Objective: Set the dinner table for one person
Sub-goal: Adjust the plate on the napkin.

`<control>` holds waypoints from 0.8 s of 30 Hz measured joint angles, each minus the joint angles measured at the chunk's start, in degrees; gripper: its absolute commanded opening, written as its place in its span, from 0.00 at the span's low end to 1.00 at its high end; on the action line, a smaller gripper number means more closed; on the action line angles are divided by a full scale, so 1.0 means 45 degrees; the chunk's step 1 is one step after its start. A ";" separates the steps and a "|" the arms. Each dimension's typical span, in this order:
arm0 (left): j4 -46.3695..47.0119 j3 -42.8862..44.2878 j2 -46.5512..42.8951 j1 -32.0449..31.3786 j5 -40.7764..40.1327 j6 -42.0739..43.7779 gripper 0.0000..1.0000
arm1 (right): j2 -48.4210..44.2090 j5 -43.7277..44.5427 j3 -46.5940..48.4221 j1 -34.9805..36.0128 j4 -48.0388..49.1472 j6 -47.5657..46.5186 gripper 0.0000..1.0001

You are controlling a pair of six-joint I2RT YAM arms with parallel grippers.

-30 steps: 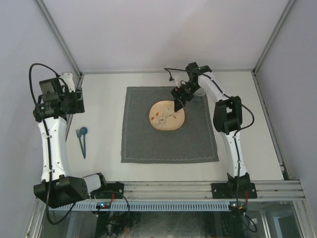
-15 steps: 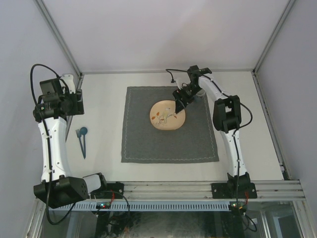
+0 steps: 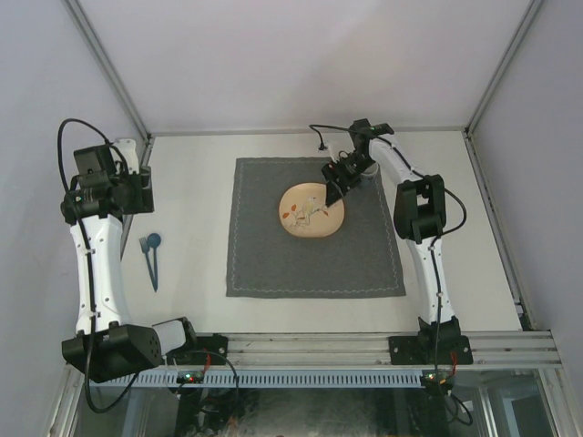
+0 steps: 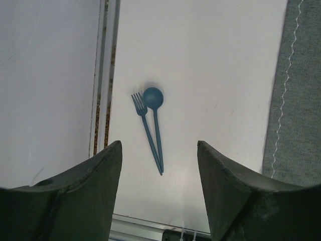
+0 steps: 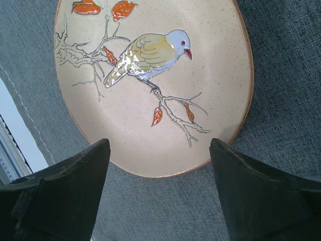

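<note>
The off-white dinner table [image 3: 455, 228] carries a square dark grey cloth [image 3: 273, 255]. A beige oval plate [image 3: 312, 211] with a bird painting lies on the cloth's far middle. My right gripper [image 3: 330, 193] is open at the plate's far right rim. In the right wrist view the plate [image 5: 150, 85] lies just beyond the gripper [image 5: 160, 165], with bare cloth [image 5: 165, 206] between the fingers. A blue fork [image 4: 145, 128] and a blue spoon [image 4: 155, 115] lie side by side on the table [image 4: 210, 75]. My left gripper [image 4: 159, 170] is open and empty above them.
The fork and spoon [image 3: 151, 257] lie left of the cloth, near the table's left metal rail [image 4: 103, 75]. The cloth's stitched edge [image 4: 286, 90] is to the right of the cutlery. Walls enclose the far and side edges.
The right gripper has drawn slightly toward the far right. The plate and cloth have shifted a little to the right. The left arm has barely moved.
</note>
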 measured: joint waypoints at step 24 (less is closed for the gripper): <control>0.0010 0.0000 -0.0151 0.0000 -0.0097 0.0228 0.66 | 0.0087 0.0005 -0.0112 0.1671 0.0189 0.0291 0.80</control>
